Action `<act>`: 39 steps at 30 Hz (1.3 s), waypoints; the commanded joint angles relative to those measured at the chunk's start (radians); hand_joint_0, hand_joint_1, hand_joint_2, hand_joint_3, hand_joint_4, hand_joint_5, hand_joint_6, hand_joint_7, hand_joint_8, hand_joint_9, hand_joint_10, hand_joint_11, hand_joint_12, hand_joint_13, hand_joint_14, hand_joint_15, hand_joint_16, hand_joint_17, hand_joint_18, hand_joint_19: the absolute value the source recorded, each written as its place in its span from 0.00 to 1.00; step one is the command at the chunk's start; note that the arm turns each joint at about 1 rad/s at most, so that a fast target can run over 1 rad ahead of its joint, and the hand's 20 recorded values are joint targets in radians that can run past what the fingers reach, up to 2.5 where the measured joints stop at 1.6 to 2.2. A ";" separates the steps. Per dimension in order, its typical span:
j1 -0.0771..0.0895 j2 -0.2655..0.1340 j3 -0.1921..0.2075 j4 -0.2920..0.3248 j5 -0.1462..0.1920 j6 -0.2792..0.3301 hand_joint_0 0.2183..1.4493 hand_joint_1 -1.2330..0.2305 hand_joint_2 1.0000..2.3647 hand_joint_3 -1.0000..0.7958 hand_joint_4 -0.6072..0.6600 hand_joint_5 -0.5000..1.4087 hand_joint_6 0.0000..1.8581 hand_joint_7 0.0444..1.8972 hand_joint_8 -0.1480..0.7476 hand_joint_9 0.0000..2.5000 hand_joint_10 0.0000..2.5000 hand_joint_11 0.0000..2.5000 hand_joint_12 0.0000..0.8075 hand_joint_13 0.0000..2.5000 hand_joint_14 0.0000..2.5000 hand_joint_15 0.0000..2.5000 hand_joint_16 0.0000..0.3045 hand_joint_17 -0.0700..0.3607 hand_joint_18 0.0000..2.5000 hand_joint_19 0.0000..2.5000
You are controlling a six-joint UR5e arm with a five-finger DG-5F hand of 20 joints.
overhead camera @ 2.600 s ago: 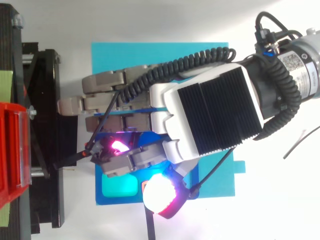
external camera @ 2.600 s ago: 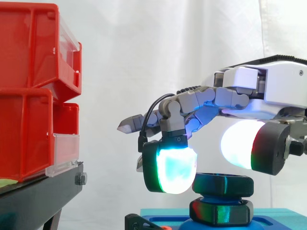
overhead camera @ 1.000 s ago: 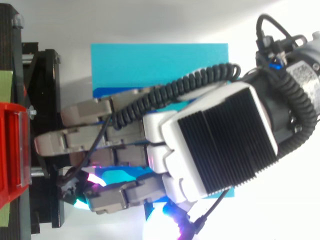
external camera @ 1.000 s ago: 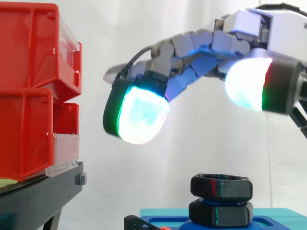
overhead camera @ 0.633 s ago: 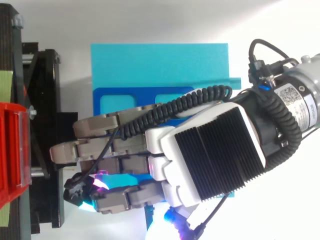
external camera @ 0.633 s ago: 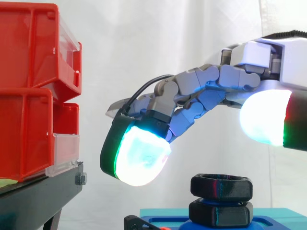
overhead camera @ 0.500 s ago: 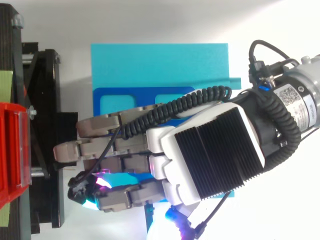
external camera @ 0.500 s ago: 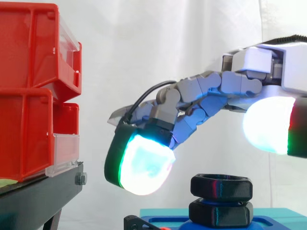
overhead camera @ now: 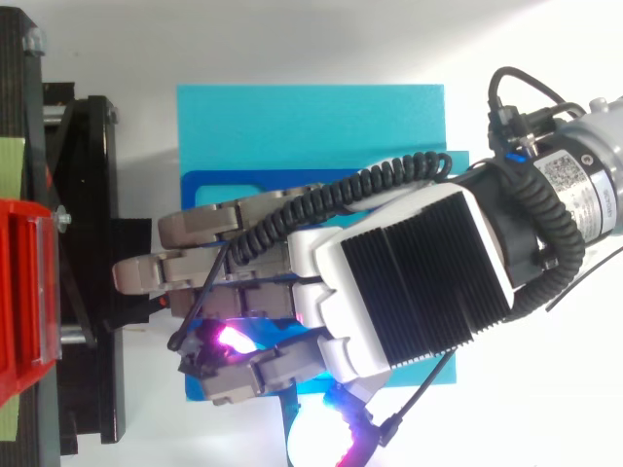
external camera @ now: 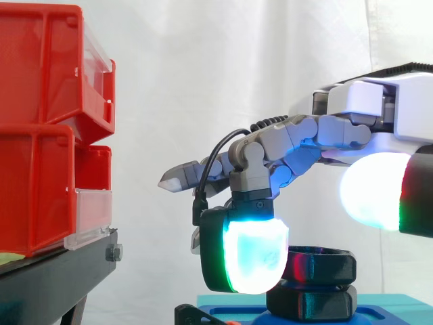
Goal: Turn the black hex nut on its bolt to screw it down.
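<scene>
Along the left edge of the side view stood the stacked red bins (external camera: 40,128) on their black stand (external camera: 54,277), with the white curtain (external camera: 203,68) behind. Right of them, in the middle of the frame, one finger of the hand (external camera: 379,115) bent steeply down, and its cyan-and-green glowing pad (external camera: 254,254) hung in front of the left side of the black hex nut (external camera: 325,265); whether pad and nut touched could not be told. The other fingers reached out nearly straight toward the bins. The nut sat low and right of centre, just above a second black hexagonal piece (external camera: 314,302) on the cyan block (external camera: 392,301). Further right, the thumb's white glowing pad (external camera: 372,193) hovered above the nut and clear of it, so the hand was unclenched and gripped nothing. From above, the stand (overhead camera: 88,195) ran down the left side, the cyan block (overhead camera: 311,126) lay on the white table (overhead camera: 292,39) at centre with a dark blue fixture (overhead camera: 234,180) on it, and the hand (overhead camera: 409,277) spread over both, covering the nut, a magenta glow (overhead camera: 229,341) under its bent finger.
</scene>
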 commanded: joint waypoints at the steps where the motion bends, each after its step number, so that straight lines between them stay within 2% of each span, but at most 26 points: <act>1: -0.006 0.000 -0.001 0.001 -0.002 -0.002 0.24 0.76 0.00 0.28 0.47 0.24 0.27 0.68 0.45 0.31 0.00 0.00 0.43 0.13 0.00 0.00 0.16 0.41 0.14 0.12; 8: -0.022 0.000 0.001 -0.002 -0.004 -0.013 0.25 0.75 0.00 0.28 0.52 0.24 0.27 0.69 0.46 0.30 0.00 0.00 0.43 0.13 0.00 0.00 0.15 0.41 0.14 0.12; 18: -0.038 0.000 -0.001 0.004 -0.013 -0.021 0.25 0.75 0.00 0.28 0.55 0.24 0.27 0.70 0.47 0.30 0.00 0.00 0.43 0.13 0.00 0.00 0.16 0.41 0.14 0.12; 21: -0.056 0.000 -0.001 0.004 -0.027 -0.027 0.24 0.75 0.00 0.28 0.55 0.24 0.27 0.69 0.47 0.30 0.00 0.00 0.43 0.13 0.00 0.00 0.16 0.41 0.14 0.12; 27: -0.073 0.000 -0.001 0.012 -0.045 -0.033 0.24 0.75 0.00 0.28 0.55 0.24 0.27 0.69 0.47 0.30 0.00 0.00 0.43 0.13 0.00 0.00 0.16 0.41 0.14 0.12; 36: -0.108 0.000 -0.001 0.019 -0.080 -0.033 0.24 0.75 0.00 0.28 0.55 0.24 0.27 0.69 0.47 0.30 0.00 0.00 0.43 0.13 0.00 0.00 0.16 0.41 0.14 0.12; 39: -0.114 0.000 -0.001 0.021 -0.096 -0.033 0.24 0.75 0.00 0.28 0.55 0.24 0.27 0.69 0.48 0.30 0.00 0.00 0.43 0.13 0.00 0.00 0.16 0.41 0.14 0.12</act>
